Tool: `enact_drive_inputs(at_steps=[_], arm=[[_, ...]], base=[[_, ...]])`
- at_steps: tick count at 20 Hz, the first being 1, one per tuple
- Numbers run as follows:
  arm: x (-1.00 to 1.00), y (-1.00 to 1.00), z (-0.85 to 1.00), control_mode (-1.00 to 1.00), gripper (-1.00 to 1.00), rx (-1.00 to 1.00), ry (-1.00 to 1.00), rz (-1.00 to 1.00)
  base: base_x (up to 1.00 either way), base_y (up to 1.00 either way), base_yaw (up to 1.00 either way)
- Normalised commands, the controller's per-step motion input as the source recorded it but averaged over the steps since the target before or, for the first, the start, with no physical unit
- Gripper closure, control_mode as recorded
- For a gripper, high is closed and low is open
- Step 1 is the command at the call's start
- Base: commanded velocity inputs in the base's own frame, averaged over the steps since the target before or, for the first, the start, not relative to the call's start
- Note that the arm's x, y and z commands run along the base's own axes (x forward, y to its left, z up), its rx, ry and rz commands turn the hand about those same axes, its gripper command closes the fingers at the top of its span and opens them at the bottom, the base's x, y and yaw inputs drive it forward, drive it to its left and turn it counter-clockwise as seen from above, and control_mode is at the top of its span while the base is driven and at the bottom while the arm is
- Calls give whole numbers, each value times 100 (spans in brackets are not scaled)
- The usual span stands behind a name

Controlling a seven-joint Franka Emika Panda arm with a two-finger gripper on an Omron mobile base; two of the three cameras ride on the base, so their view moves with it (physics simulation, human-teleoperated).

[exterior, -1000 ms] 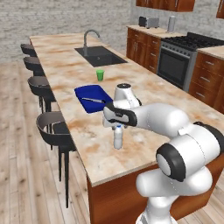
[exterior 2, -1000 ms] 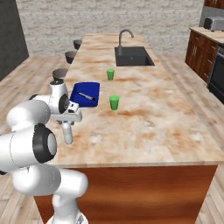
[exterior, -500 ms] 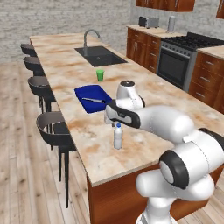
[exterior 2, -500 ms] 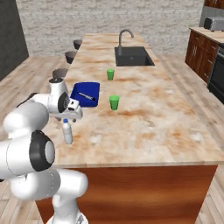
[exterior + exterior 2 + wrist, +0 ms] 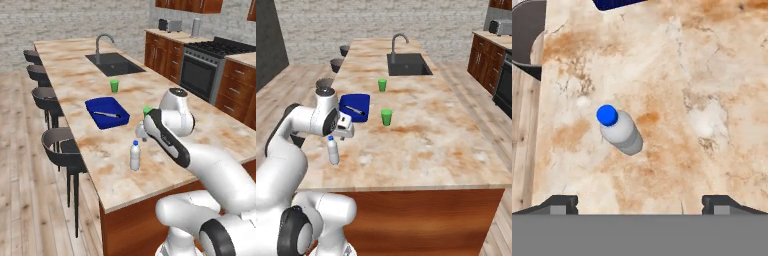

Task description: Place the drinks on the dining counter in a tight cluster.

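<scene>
A small clear water bottle (image 5: 134,156) (image 5: 333,150) with a blue cap stands upright near the stool-side edge of the marbled dining counter (image 5: 95,87) (image 5: 431,130). My gripper (image 5: 140,131) (image 5: 344,131) hangs above the bottle and apart from it, open and holding nothing. In the hand view the bottle (image 5: 619,129) lies below on the stone top (image 5: 702,75), ahead of my wide-spread fingertips (image 5: 560,202). The dark wine bottle and the maroon juice bottle are out of view.
A blue tray (image 5: 106,112) (image 5: 354,106) holding a utensil sits just beyond the bottle. Two green cups (image 5: 114,85) (image 5: 386,117) stand farther along, then the dark sink (image 5: 114,63) with its faucet. Bar stools (image 5: 62,145) line the counter's edge.
My gripper was around the water bottle a second ago; it has opened, let go and lifted away. The bottle stays standing on the counter.
</scene>
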Motion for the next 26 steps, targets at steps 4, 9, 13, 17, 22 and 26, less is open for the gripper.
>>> enact_drive_inputs(at_steps=[4,9,13,17,22,26], arm=[[-55,-11,71,-100,-100,0,-3,0],[-87,-1,55,-100,-100,-1,-2,2],[-91,0,40,-100,-100,-8,0,5],[-61,-6,28,-100,-100,-13,0,2],[-6,-1,11,-100,-100,-5,0,2],[0,0,0,-100,-100,0,0,0]], base=[[0,0,0],[0,0,0],[0,0,0],[0,0,0],[0,0,0],[0,0,0]])
